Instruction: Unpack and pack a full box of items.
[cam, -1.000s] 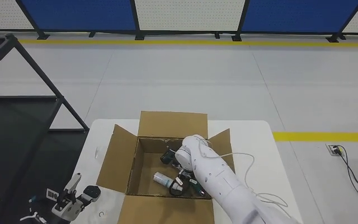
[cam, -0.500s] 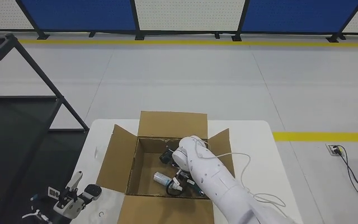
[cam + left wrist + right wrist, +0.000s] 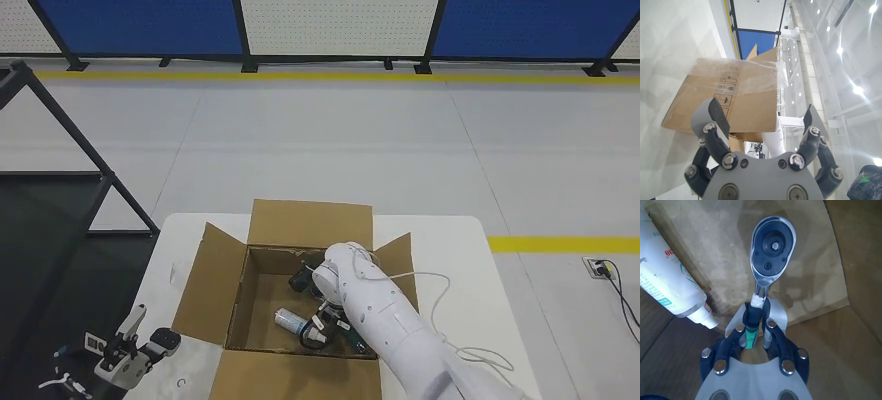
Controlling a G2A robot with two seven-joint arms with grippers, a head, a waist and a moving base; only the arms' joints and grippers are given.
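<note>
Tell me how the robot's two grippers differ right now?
The left gripper is open and empty; the right gripper is shut on a ratchet wrench. The left gripper sits outside the cardboard box, beside its flap; the right gripper is down inside it. Both share the same two-finger build.

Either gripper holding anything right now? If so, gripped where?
Right gripper is shut on the ratchet wrench, clamped on the dark handle end next to the metal neck. Left gripper is open, empty.
</note>
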